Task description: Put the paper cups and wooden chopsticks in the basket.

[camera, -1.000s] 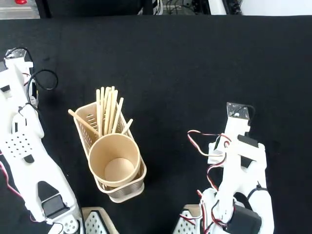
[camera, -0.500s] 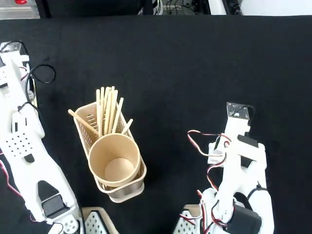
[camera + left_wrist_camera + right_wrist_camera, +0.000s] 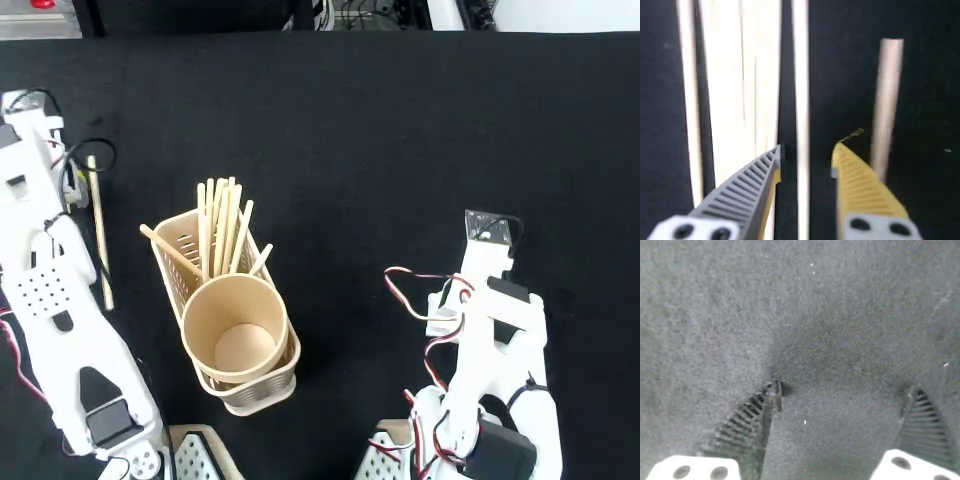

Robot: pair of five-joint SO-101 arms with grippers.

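The table (image 3: 400,120), under a black cloth, carries a pale basket (image 3: 258,393) near us, left of centre. Further left is a loose chopstick (image 3: 99,230); I can't tell whether it rests on the cloth.

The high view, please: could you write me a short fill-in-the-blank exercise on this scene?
1. The paper cup sits ____ the basket.
2. A loose chopstick lies on the table beside the ____ arm.
3. The right gripper hangs over the bare table with its jaws ____.
Missing words: inside; left; open.
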